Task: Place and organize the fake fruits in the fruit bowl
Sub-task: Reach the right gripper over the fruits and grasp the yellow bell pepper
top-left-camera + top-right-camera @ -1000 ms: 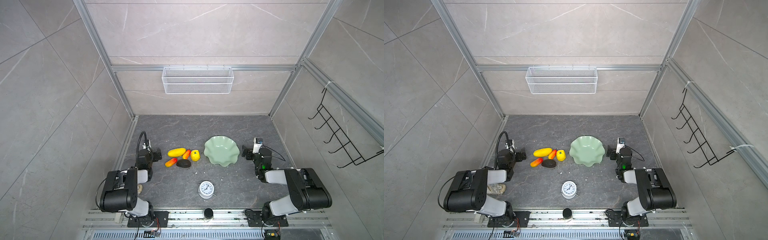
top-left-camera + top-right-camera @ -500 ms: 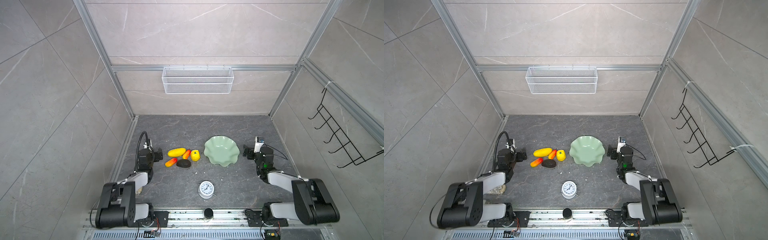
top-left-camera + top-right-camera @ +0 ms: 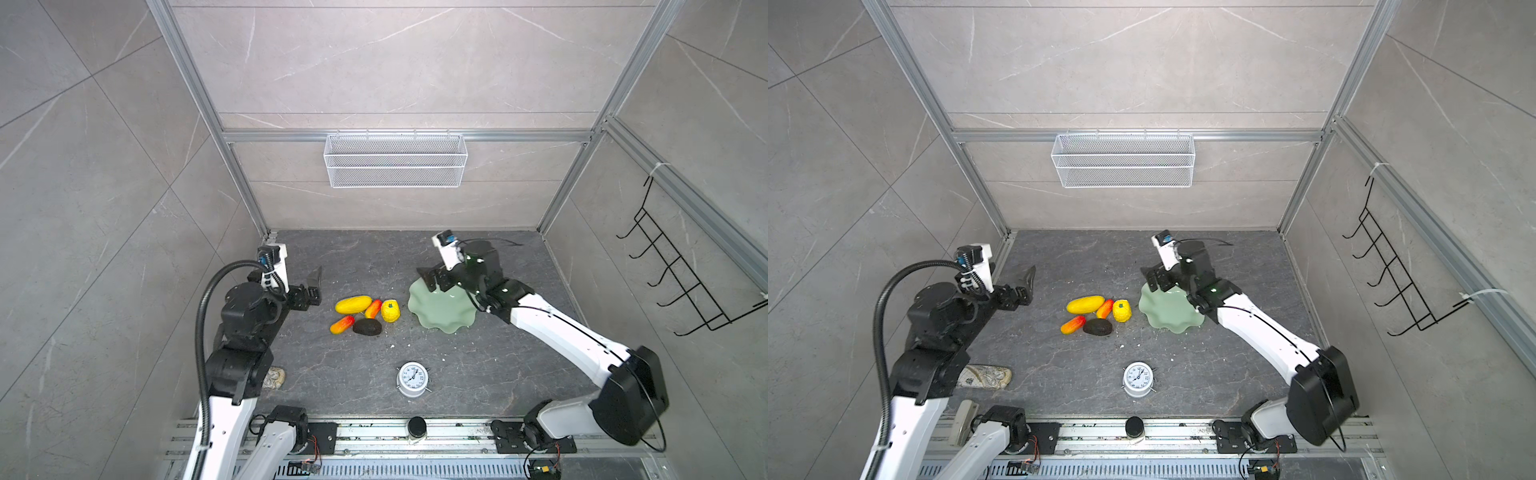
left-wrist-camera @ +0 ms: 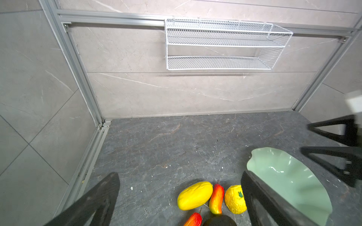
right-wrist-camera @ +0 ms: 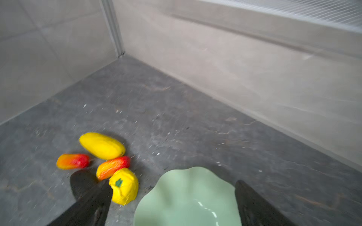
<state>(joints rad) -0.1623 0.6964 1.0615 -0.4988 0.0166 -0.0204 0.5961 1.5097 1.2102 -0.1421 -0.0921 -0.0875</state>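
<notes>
Grey stone surface (image 3: 374,257): five fruits (image 3: 372,308) clustered just beside empty bowl (image 3: 436,318). Judged light, stiff, glossy-slick; grip each across its short middle, bumpy yellow one (image 3: 390,311) anywhere round. Both empty: left jaws open near cluster, right jaws open over bowl's far rim.

right wrist view blurred | avocado (image 4: 219,222) — cut by edge | fruit bowl (image 5: 195,176) — cropped
</notes>
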